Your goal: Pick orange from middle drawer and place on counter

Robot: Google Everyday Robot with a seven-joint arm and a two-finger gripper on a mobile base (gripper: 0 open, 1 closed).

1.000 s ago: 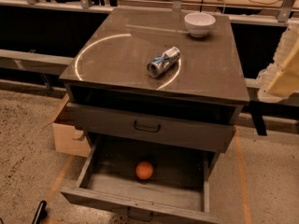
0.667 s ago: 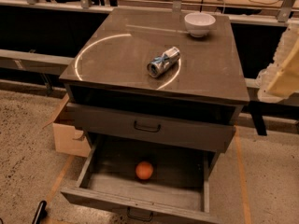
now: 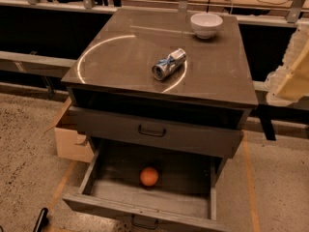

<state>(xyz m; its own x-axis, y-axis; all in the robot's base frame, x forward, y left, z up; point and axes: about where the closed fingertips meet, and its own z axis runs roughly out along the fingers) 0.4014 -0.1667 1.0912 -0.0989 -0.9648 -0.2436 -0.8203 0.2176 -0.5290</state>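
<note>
Camera view. The gripper (image 3: pixel 288 75) shows as a pale cream shape at the right edge of the frame, well above the level of the cabinet's top and off its right side; whether it is released or clenched cannot be told; it holds nothing that can be seen and touches nothing.

The orange (image 3: pixel 149 176) lies below and to the left of the gripper, well apart from it; it rests on the floor of the middle drawer (image 3: pixel 106 208), roughly midway across, nearer the back than the low front panel; the drawer stands pulled fully open.

Above that drawer, and also lower-left of the gripper, the upper drawer (image 3: pixel 111 124) with the black bar handle stands out a little from the cabinet.

The counter (image 3: pixel 120 57) lies to the left of the gripper and well below it; a curved streak of reflected light runs across it. On it a can (image 3: pixel 169 64) lies on its side near the middle; a white bowl (image 3: pixel 206 24) stands upright at the far right corner, up and left of the gripper.

A cardboard box (image 3: pixel 70 141) sits on the ground against the cabinet's left side, far from the gripper.
</note>
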